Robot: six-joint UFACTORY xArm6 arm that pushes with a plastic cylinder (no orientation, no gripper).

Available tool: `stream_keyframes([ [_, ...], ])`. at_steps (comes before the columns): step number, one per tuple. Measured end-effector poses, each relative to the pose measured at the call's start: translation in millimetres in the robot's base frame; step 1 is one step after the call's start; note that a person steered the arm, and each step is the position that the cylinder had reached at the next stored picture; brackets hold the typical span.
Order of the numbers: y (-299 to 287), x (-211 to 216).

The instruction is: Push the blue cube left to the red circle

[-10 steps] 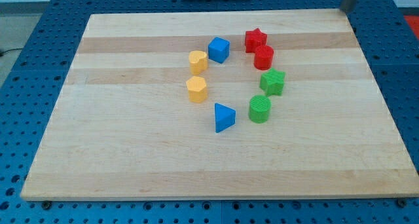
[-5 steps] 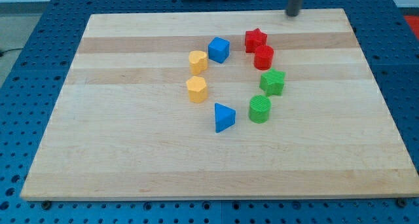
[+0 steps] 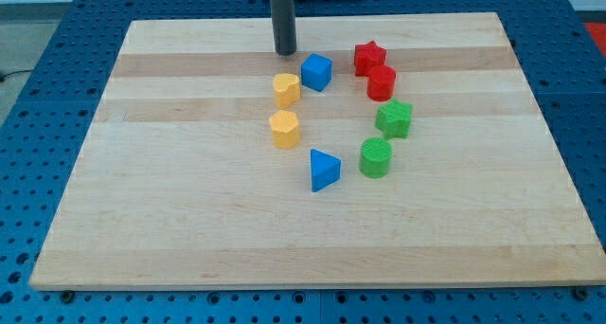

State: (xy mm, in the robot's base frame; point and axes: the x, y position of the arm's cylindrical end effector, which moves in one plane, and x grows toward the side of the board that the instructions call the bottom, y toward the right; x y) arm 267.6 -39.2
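The blue cube [image 3: 317,72] sits on the wooden board [image 3: 189,210] in its upper middle. The red circle [image 3: 382,81], a round red block, lies to the cube's right, with a gap between them. My tip [image 3: 286,52] is down near the board just up and left of the blue cube, close to it but apart from it. The dark rod rises straight out of the view's top.
A red star [image 3: 370,57] touches the red circle from above. A yellow heart [image 3: 286,88] and a yellow hexagon [image 3: 284,129] lie left of the cube. A green star [image 3: 395,119], a green cylinder [image 3: 376,158] and a blue triangle [image 3: 324,170] lie lower.
My tip has swept left along the board's top edge, from the view's top right corner to a spot just up and left of the blue cube. No block has moved.
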Motion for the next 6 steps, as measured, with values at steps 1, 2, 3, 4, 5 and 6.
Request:
stream_keyframes([
  [1, 9.2, 29.6],
  [2, 42.9, 52.0],
  [3, 54.3, 55.7],
  [4, 94.5, 55.1],
  [5, 124.8, 21.3],
  [6, 128.2, 5.4],
])
